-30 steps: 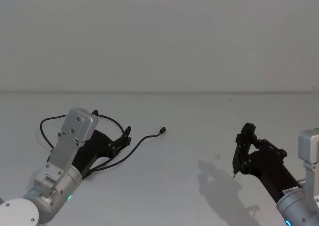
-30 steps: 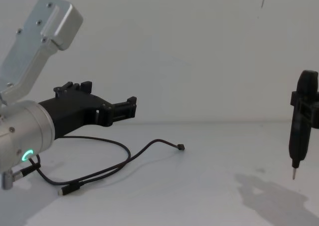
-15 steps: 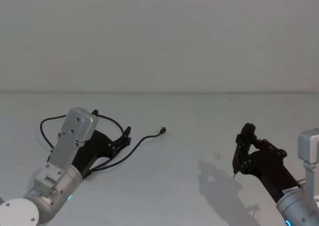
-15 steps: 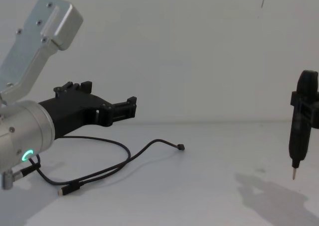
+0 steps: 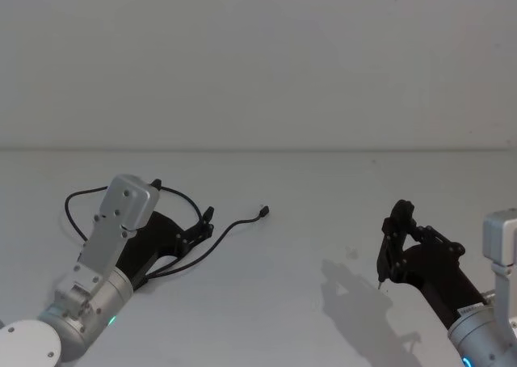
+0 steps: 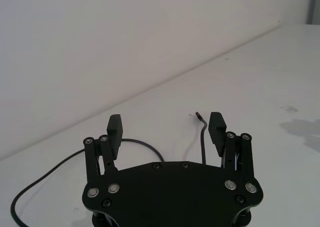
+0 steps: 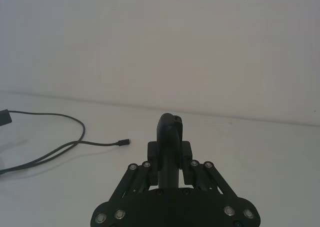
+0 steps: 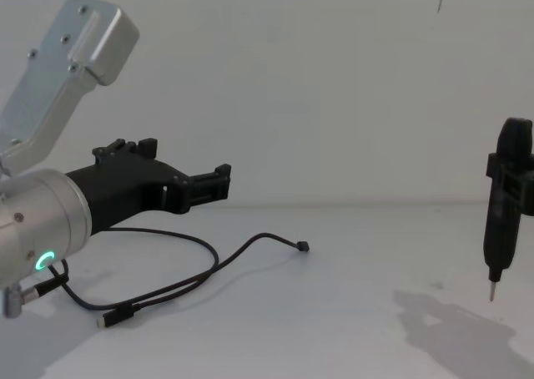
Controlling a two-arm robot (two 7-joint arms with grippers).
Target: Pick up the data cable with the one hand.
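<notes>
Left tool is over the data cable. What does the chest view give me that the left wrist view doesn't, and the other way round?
Chest view, not left wrist: the left tool hangs above the table, clear of the data cable lying below; the cable's near plug; the right tool off to the right, holding a black pointed rod. Left wrist, not chest: the open gap between the left tool's fingers, nothing gripped, cable strands seen through it. Both: the left tool, the cable and its far plug.
</notes>
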